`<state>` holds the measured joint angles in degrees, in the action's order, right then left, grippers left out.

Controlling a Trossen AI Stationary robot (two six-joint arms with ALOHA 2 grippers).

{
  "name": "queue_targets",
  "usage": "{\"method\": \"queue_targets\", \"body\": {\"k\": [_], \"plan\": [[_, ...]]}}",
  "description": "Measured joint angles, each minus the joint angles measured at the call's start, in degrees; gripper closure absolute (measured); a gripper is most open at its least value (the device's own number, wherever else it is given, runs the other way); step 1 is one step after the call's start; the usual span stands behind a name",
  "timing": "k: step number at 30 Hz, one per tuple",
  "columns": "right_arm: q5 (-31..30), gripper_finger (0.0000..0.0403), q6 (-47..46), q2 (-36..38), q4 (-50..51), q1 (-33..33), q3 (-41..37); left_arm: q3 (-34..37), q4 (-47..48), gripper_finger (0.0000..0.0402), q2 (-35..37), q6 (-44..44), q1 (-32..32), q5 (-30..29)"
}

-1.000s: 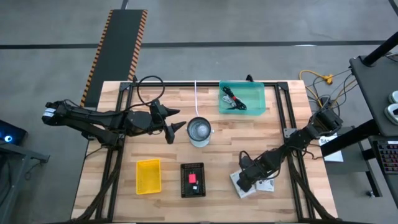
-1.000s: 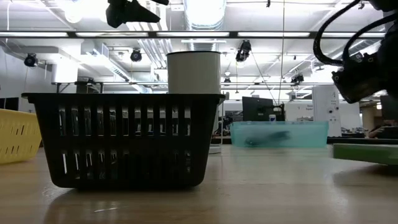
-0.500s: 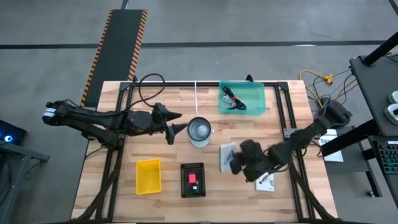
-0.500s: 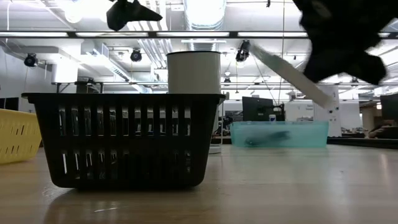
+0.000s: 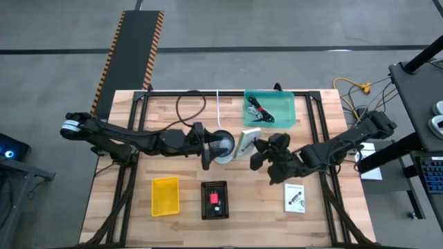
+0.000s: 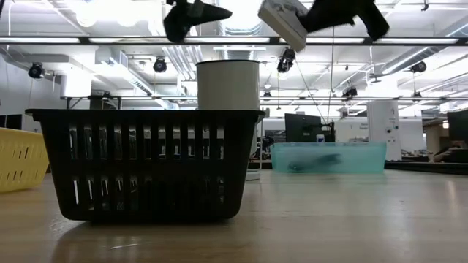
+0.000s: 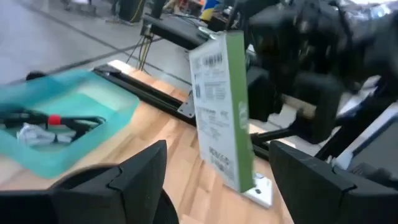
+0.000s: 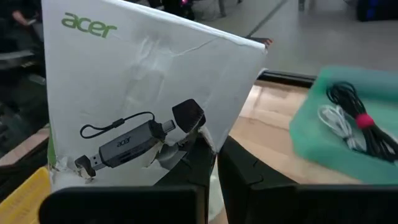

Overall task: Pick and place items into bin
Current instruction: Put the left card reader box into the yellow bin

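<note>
Right pincer point(image 5: 253, 153) holds a white packet point(image 5: 248, 144) in the air beside the metal cup point(image 5: 221, 145).
The left pincer point(image 5: 205, 149), spread wide, hovers at the cup's other side. A second packet point(image 5: 295, 197) lies on the table point(image 5: 180, 166), well away from the cup; the teal bin point(image 5: 269, 109) holds cables point(image 5: 260, 110).

We see 2 dark, matte black jointed arms. The left arm point(image 5: 124, 138) carries a pale silvery ring near its base end, and a thin black cable loops beside it. Its left gripper point(image 5: 205, 147) ends in 2 broad, pointed black fingers point(image 7: 134, 180). The right arm point(image 5: 339, 145) looks bulkier at its wrist, with blocky black housings.
</note>
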<state>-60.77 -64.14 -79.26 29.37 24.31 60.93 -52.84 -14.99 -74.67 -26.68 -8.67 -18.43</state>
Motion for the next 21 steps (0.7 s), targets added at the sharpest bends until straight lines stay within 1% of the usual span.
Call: {"method": "queue_targets", "body": {"k": [4, 10, 19, 21], "plan": [[1.8, 0.0392, 4.8, -0.2, 1.1, -1.1, 2.8, 0.0, -4.2, 0.0136, -2.4, 4.3, 0.0, 0.7], [-0.1, 0.0392, 9.1, -1.0, 2.2, -1.5, 5.5, -1.4, -8.3, 0.0136, -5.0, 5.0, 0.0, 0.8], [-1.1, 0.0392, 10.3, -1.6, 1.7, -2.0, 5.4, -2.6, -8.9, 0.0136, -5.2, 4.6, 0.0, 0.8], [-1.4, 0.0392, 10.4, -1.6, 1.7, -2.3, 5.4, -2.4, -10.7, 0.0136, -5.4, 4.6, 0.0, 0.7]]}}
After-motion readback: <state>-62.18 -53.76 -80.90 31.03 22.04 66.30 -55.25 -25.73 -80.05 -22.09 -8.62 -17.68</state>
